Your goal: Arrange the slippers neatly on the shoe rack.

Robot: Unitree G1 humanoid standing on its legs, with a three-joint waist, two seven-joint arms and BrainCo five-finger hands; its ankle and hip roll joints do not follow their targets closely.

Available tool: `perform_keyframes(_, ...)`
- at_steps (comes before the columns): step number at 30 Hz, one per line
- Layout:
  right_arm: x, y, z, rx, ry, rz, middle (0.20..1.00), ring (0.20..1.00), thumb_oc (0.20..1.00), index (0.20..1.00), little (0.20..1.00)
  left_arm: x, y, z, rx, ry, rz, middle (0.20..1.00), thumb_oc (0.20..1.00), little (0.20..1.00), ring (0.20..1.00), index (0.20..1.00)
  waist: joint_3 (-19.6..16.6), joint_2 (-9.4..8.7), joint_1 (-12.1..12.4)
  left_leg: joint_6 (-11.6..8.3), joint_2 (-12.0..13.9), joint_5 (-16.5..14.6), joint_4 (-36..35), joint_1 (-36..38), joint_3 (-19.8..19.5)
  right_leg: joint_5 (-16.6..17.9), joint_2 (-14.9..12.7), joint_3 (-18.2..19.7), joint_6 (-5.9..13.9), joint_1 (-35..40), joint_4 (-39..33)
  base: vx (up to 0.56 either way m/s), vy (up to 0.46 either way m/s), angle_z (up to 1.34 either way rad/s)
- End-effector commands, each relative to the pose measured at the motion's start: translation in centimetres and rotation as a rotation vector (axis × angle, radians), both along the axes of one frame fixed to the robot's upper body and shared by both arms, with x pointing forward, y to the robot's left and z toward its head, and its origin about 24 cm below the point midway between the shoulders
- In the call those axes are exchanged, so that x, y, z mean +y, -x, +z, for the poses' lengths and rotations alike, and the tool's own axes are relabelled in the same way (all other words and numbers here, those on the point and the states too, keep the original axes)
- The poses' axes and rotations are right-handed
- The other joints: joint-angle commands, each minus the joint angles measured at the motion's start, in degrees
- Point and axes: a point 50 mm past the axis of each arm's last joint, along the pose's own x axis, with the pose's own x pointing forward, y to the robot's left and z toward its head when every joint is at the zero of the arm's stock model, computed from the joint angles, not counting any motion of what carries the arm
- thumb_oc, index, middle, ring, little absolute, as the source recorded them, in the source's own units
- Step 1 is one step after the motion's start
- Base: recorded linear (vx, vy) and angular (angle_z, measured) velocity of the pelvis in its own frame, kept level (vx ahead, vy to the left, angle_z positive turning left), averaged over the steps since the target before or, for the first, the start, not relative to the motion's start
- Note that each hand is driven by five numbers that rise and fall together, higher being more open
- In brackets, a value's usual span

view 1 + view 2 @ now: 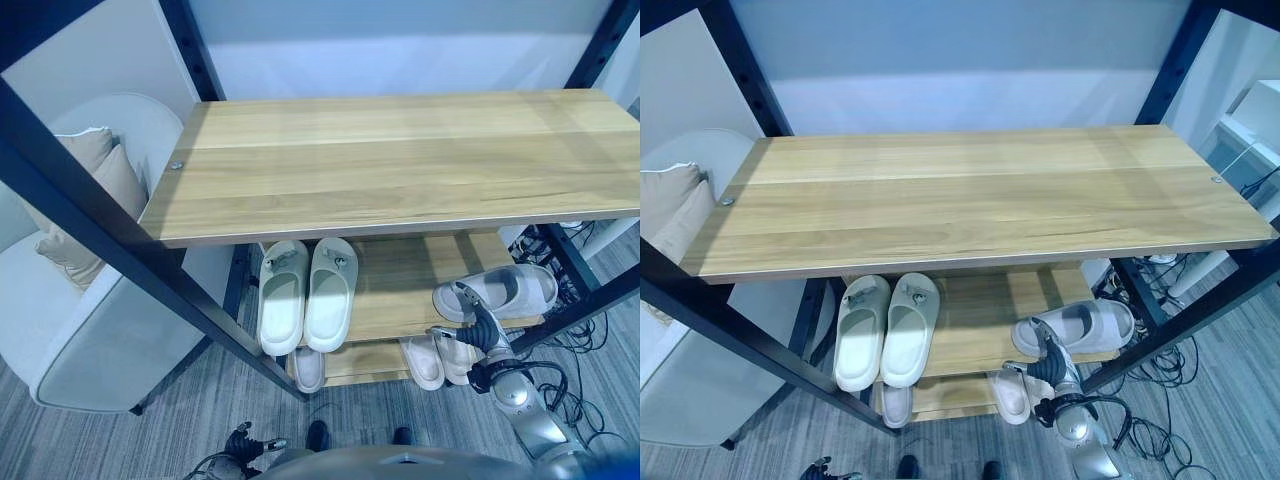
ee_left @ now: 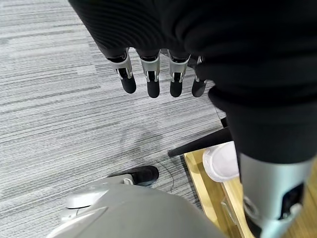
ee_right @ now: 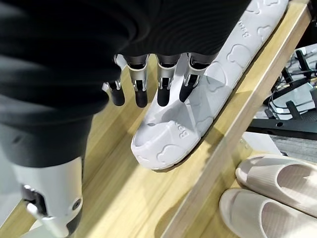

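Observation:
A grey slipper (image 1: 505, 290) lies tipped over on the rack's middle shelf (image 1: 400, 275), at its right front edge, with its patterned sole (image 3: 213, 94) turned up. My right hand (image 1: 480, 335) reaches in from below the shelf front. Its fingers (image 3: 141, 89) are straight, with the tips at or just above the slipper's sole. A pale green pair (image 1: 305, 295) stands side by side at the shelf's left end. On the bottom shelf sit a beige pair (image 1: 432, 360) and a single pale slipper (image 1: 308, 368). My left hand (image 2: 148, 74) hangs open over the carpet.
The wide wooden top shelf (image 1: 400, 160) overhangs the lower ones. Black rack posts (image 1: 120, 250) run diagonally at the left and right. A grey armchair (image 1: 90, 330) with a beige cushion (image 1: 100, 170) stands to the left. Cables (image 1: 570, 340) lie on the floor at the right.

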Motion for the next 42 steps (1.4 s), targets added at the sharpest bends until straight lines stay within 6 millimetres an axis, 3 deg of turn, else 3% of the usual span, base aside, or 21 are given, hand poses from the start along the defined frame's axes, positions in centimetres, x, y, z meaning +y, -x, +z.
perform_keyframes(1,2.1,-1.4,1.5,-0.071,-0.126,0.071,1.0,1.0,1.0,1.0,1.0,-2.5,-1.4,-0.3,0.003,0.051,-0.042,1.0,1.0,1.0,1.0,1.0,2.2,-0.41,1.7,-0.24,-0.3,-5.6,0.8,1.0,1.3,-2.2,-2.2,-0.3,3.5,2.7,0.6,0.0,0.0,0.0)
perform_keyframes(12,5.6,-2.5,1.4,-0.016,-0.258,0.226,1.0,1.0,1.0,1.0,1.0,-2.2,-1.6,-0.3,0.001,0.049,-0.044,1.0,1.0,1.0,1.0,1.0,2.3,-0.46,3.3,-0.42,-0.7,-5.1,0.8,0.3,0.2,-2.4,-2.4,-1.9,3.39,2.9,0.6,0.0,0.003,0.03)
perform_keyframes(17,6.1,-2.7,2.0,-0.038,-0.266,0.266,1.0,1.0,1.0,1.0,1.0,-2.3,-1.6,-0.3,0.0,0.055,-0.049,1.0,1.0,1.0,1.0,1.0,2.2,-0.66,3.5,-0.48,-0.8,-5.1,0.8,0.1,0.1,-2.5,-2.4,-2.3,3.36,2.9,0.6,0.01,0.005,0.09)
perform_keyframes(19,5.8,-3.0,2.9,-0.099,-0.245,0.264,1.0,1.0,1.0,1.0,1.0,-2.4,-1.6,-0.3,-0.001,0.055,-0.051,1.0,1.0,1.0,1.0,1.0,2.2,-0.7,3.5,-0.48,-0.7,-5.1,0.8,0.3,0.2,-2.6,-2.3,-2.2,3.34,3.0,0.7,0.0,0.0,0.0)
perform_keyframes(23,3.8,-3.1,8.6,-0.469,-0.104,0.168,1.0,1.0,1.0,1.0,1.0,-3.1,-2.1,-0.2,-0.043,0.041,-0.055,1.0,1.0,1.0,1.0,1.0,2.5,-0.51,2.4,-0.36,-0.2,-5.4,0.8,0.6,0.6,-2.6,-2.1,-1.5,3.46,2.7,0.7,0.0,0.0,0.0)
perform_keyframes(26,3.3,-2.9,9.1,-0.508,-0.038,0.146,1.0,1.0,1.0,1.0,1.0,-3.1,-2.2,-0.1,-0.05,0.03,-0.058,1.0,1.0,1.0,1.0,1.0,2.4,-0.6,2.3,-0.31,-0.2,-5.6,0.8,0.7,0.8,-2.6,-2.0,-1.2,3.43,2.8,0.7,0.01,-0.008,-0.05)
perform_keyframes(31,1.9,-2.9,8.0,-0.49,0.066,0.011,1.0,1.0,1.0,1.0,1.0,-3.5,-2.1,-0.2,-0.044,0.021,-0.063,1.0,1.0,1.0,1.0,1.0,2.3,-0.53,2.0,-0.23,-0.1,-5.9,0.8,1.0,0.9,-2.7,-2.0,-0.9,3.38,2.9,0.7,0.0,0.0,0.0)
perform_keyframes(42,0.7,-3.0,5.9,-0.453,0.111,-0.179,1.0,1.0,1.0,1.0,1.0,-3.9,-1.4,-0.4,-0.025,-0.006,-0.059,1.0,1.0,1.0,1.0,1.0,2.2,0.0,2.2,-0.1,-0.2,-6.1,0.8,1.2,0.8,-2.8,-2.1,-0.9,3.37,3.0,0.7,0.0,0.0,0.0)
